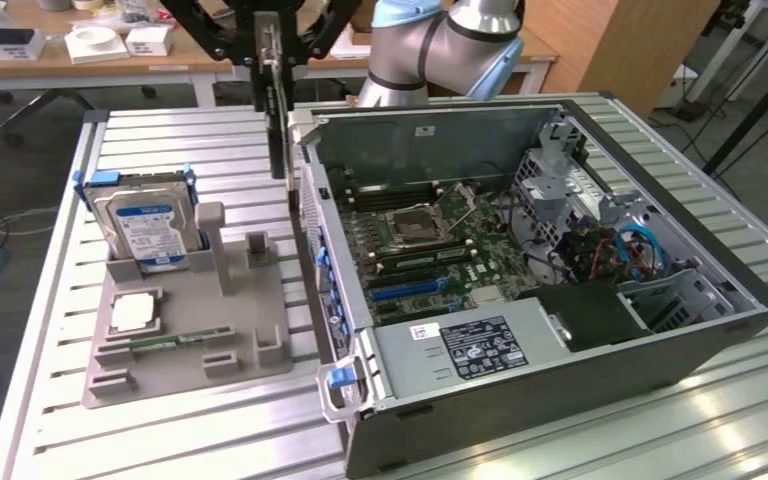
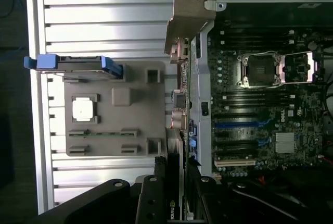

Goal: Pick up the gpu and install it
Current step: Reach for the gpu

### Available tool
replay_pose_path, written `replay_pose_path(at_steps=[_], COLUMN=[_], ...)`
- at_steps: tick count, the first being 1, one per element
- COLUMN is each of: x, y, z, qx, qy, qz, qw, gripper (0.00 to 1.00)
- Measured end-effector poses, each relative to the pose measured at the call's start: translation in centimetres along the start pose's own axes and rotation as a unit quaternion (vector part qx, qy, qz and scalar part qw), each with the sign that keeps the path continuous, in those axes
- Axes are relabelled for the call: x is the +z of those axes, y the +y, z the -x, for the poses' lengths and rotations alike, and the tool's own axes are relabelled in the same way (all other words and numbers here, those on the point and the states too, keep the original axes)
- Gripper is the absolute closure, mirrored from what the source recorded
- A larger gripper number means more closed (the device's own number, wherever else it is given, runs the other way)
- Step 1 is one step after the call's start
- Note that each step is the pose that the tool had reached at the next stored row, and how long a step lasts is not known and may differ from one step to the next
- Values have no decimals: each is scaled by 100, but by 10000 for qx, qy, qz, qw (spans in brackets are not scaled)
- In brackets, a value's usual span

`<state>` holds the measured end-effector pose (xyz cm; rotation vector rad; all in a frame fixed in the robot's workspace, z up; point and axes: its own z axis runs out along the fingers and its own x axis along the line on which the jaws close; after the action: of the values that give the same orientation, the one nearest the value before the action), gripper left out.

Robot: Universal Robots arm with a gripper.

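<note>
On the desk we see a big open case with a grey tray beside it. Between them, close by the case wall, hangs the gpu, up off the tray. Our claw grips it by its top end, closed part way around it. The gpu's long side points straight down from the claw. We think the slots lie to the exterior view's right of it.
</note>
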<state>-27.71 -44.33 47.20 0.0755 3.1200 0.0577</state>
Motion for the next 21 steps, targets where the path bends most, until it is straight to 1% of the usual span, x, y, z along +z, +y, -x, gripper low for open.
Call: replay_pose_path(at_steps=[21], x=[20], y=[45], z=[953], qx=[-1], qy=[6], qz=[0], qw=[10000], gripper=[74])
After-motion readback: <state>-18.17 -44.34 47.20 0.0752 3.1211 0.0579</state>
